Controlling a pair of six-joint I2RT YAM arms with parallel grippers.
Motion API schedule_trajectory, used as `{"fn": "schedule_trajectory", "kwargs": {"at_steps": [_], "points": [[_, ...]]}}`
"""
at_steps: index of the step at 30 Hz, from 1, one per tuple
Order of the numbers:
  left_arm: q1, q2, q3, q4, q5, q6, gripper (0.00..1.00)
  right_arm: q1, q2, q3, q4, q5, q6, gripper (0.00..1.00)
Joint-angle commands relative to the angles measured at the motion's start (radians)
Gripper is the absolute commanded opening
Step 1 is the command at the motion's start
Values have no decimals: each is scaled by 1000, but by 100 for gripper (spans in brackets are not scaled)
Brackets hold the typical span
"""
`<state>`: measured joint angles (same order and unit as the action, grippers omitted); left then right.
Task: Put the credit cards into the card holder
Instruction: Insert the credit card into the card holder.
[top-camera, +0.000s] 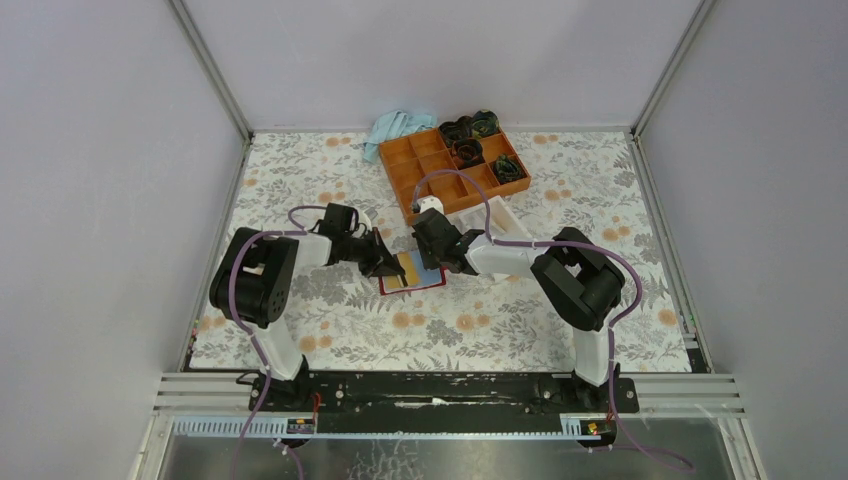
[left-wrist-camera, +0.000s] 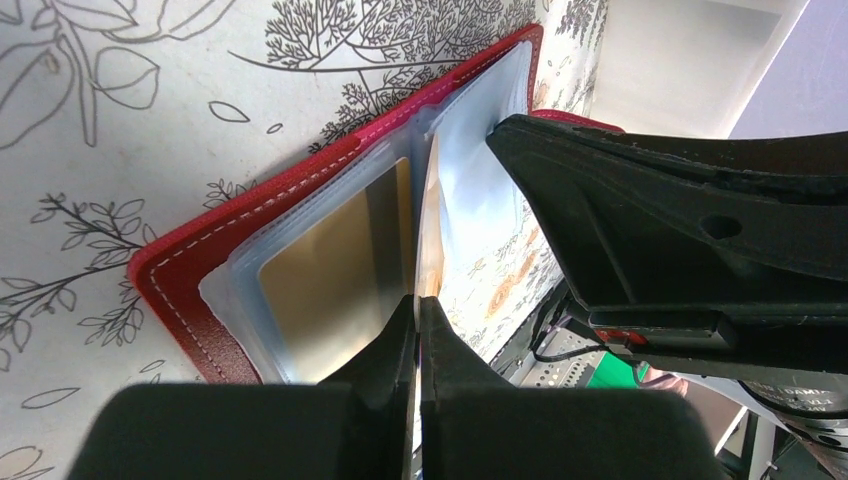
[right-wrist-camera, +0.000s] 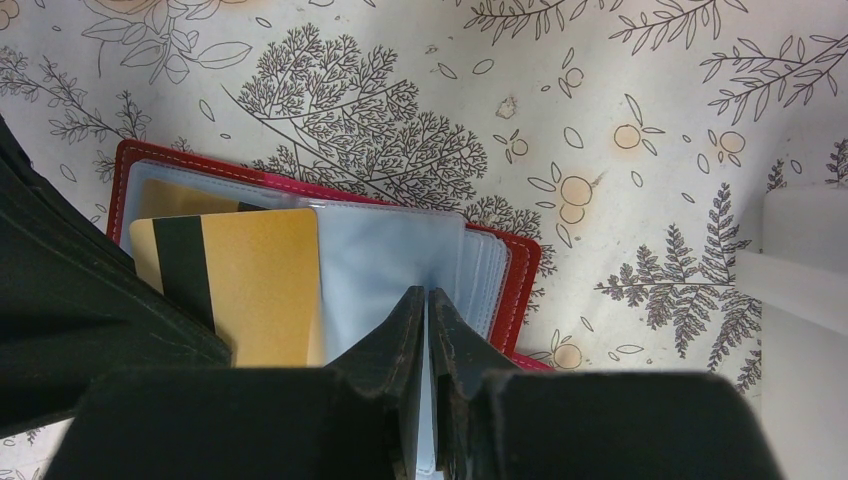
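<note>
The dark-red card holder (top-camera: 425, 279) lies open on the flowered table between both grippers, its clear sleeves fanned out (right-wrist-camera: 520, 270). My left gripper (left-wrist-camera: 418, 298) is shut on a tan-gold credit card, seen edge-on (left-wrist-camera: 430, 230). From the right wrist view that card (right-wrist-camera: 260, 280) shows a black stripe and hovers over the holder's left half. Another gold card (left-wrist-camera: 330, 280) sits inside a sleeve. My right gripper (right-wrist-camera: 428, 290) is shut on a pale clear sleeve (right-wrist-camera: 380, 270) of the card holder. From above, the left gripper (top-camera: 388, 268) and right gripper (top-camera: 440, 262) meet over the holder.
An orange compartment tray (top-camera: 440, 170) with dark items in its back-right cells stands behind the grippers. A light-blue cloth (top-camera: 398, 127) lies at the back wall. A whitish clear box (top-camera: 505, 215) sits just right of the right wrist (right-wrist-camera: 800, 300).
</note>
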<state>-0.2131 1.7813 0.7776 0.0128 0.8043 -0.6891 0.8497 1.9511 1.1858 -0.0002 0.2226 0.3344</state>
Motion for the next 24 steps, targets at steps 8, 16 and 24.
{"fn": "schedule_trajectory", "kwargs": {"at_steps": [8, 16, 24], "points": [[7, 15, 17, -143, -45, 55, 0, -8, -2, -22, -90, -8, -21, 12], [8, 55, 45, -208, -65, 77, 0, -7, -3, -26, -85, -10, -21, 12], [8, 98, 74, -245, -80, 75, 0, -6, -2, -20, -84, -16, -23, 12]]}}
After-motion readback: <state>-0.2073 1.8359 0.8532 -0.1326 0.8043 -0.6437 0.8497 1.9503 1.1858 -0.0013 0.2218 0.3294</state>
